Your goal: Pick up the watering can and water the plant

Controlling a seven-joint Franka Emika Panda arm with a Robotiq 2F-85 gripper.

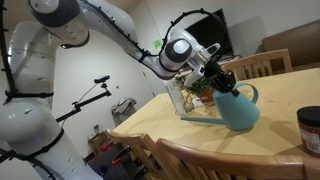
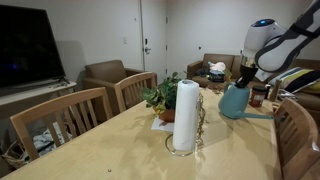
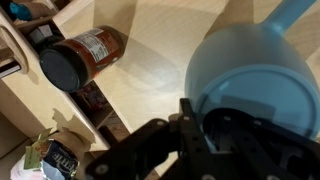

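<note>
While the watering can leans tilted just beside the plant above the table, the gripper is clamped on its top near the handle. A dark jar shows nearby in the wrist view.

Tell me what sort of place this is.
Probably a home dining and living room: a light wooden dining table with slatted wooden chairs, a brown upholstered armchair, a large black television.
</note>
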